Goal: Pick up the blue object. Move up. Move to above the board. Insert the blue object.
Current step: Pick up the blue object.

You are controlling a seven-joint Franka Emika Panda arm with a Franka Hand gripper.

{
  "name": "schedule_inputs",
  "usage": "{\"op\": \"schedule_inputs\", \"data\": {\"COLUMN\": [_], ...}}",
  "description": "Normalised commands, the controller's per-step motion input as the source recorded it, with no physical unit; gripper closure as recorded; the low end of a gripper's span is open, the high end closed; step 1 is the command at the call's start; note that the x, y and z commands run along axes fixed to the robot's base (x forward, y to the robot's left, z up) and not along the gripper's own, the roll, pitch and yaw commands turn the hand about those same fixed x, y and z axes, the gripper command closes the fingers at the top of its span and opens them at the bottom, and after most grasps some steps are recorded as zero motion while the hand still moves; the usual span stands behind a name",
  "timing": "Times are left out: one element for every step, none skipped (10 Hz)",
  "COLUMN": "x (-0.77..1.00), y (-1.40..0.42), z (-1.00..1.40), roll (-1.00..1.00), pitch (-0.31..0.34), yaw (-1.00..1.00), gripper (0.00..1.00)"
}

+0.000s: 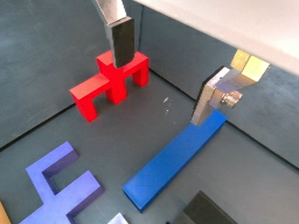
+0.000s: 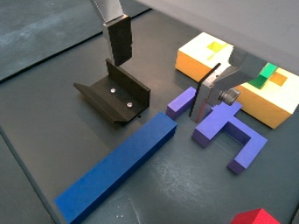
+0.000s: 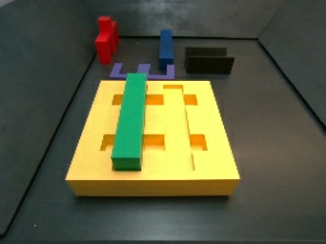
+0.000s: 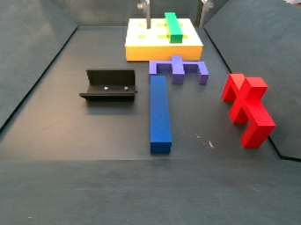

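Blue bar (image 2: 117,168) lies free on the surface, gripper (image 2: 163,74) above it, jaws apart and empty. Grabbing off-centre could tip it, or it might bump the fixture (image 2: 114,96) close by.

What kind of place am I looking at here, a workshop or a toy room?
Probably a robot test bench: a dark walled tabletop with a grooved yellow-orange board, a long blue bar, a dark L-shaped fixture, and an open two-finger claw hovering above the blue bar in both wrist views.
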Motion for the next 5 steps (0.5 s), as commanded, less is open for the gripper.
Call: {"op": "schedule_inputs", "data": {"x": [0.0, 0.26, 0.83, 0.73, 0.78], "y": [0.0, 0.13, 0.41, 0.42, 0.49], "z": [-0.02, -0.07, -0.71, -0.94, -1.0], "roll": [0.0, -0.01, -0.12, -0.02, 0.0], "pitch": [0.0, 0.007, 0.071, 0.029, 0.099], "yaw": [0.0, 0.0, -0.18, -0.37, -0.27], "gripper": [0.0, 0.0, 0.0, 0.0, 0.0]}}
